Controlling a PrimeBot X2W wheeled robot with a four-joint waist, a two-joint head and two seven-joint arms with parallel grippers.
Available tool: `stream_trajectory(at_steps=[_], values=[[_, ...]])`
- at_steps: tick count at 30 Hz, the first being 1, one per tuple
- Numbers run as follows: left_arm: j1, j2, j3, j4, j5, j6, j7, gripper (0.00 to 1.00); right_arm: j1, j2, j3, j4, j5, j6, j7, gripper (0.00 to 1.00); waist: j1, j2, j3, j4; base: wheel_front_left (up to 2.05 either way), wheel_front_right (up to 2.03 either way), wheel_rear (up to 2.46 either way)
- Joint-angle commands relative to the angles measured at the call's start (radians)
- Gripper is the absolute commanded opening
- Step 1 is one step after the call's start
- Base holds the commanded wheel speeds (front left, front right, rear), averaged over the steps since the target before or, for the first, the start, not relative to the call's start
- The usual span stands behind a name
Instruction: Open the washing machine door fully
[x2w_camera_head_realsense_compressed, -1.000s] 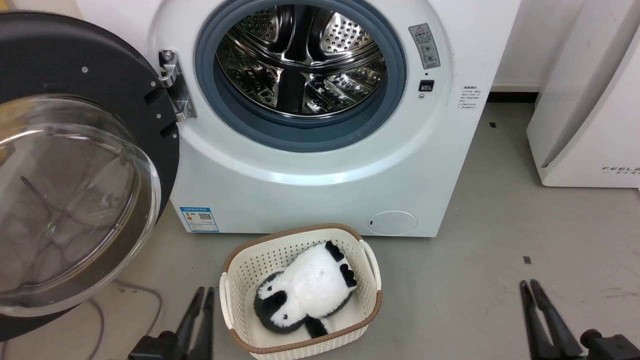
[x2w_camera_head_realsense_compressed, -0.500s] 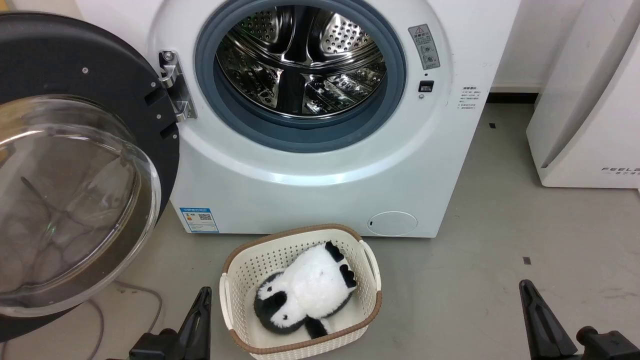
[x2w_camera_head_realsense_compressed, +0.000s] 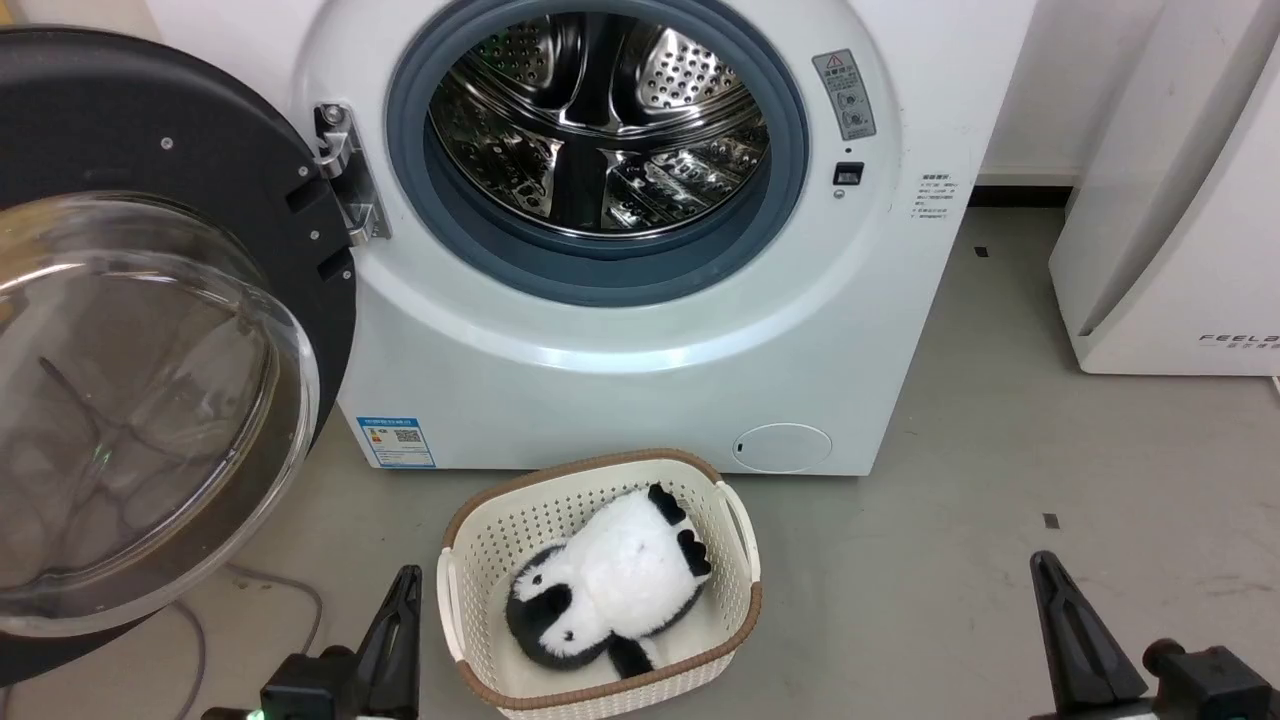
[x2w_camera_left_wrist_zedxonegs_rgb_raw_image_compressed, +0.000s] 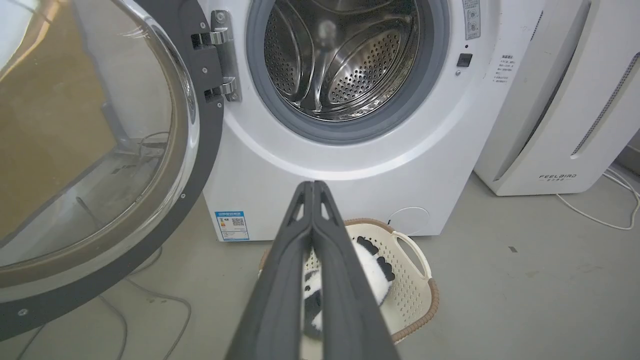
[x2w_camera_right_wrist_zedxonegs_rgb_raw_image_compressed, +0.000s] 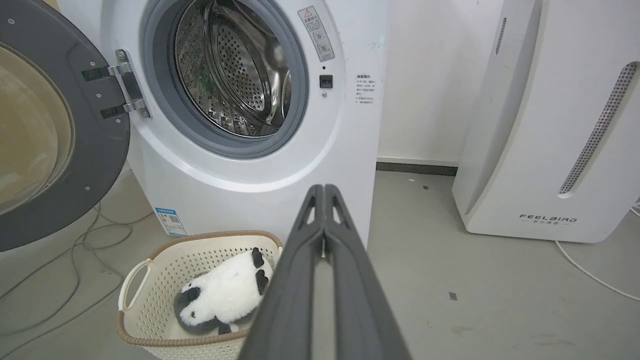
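the washing machine door hangs swung wide at nine o'clock of the washing machine, baring its drum for loading, while the left gripper and right gripper rest low, fingers pressed together, holding nothing

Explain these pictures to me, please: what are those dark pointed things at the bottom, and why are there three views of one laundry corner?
Those dark points are the robot's two grippers, its hands. One camera sits on its head and looks down: the left gripper shows lower left, the right gripper lower right. The other two cameras sit on the wrists and look along each gripper's own fingers; in both the fingers are pressed together, holding nothing. Ahead stands the washing machine, its steel drum exposed, with the washing machine door swung wide open to the left. On the floor lies a basket with a toy panda in it. A white appliance stands at right.
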Motion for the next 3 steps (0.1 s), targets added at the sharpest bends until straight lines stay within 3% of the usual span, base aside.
stream_trajectory(at_steps=[1, 3], values=[[-0.016, -0.004, 0.006, -0.005, 0.007, 0.006, 0.007, 0.00, -0.017, 0.003, 0.003, -0.001, -0.009, 0.000, 0.006, 0.00, 0.0000, 0.0000, 0.000, 0.000, 0.00, 0.00, 0.00], [-0.018, -0.004, 0.007, -0.007, 0.009, 0.007, 0.011, 0.00, -0.020, 0.003, 0.003, -0.001, -0.011, 0.000, 0.010, 0.00, 0.0000, 0.0000, 0.000, -0.001, 0.00, 0.00, 0.00]])
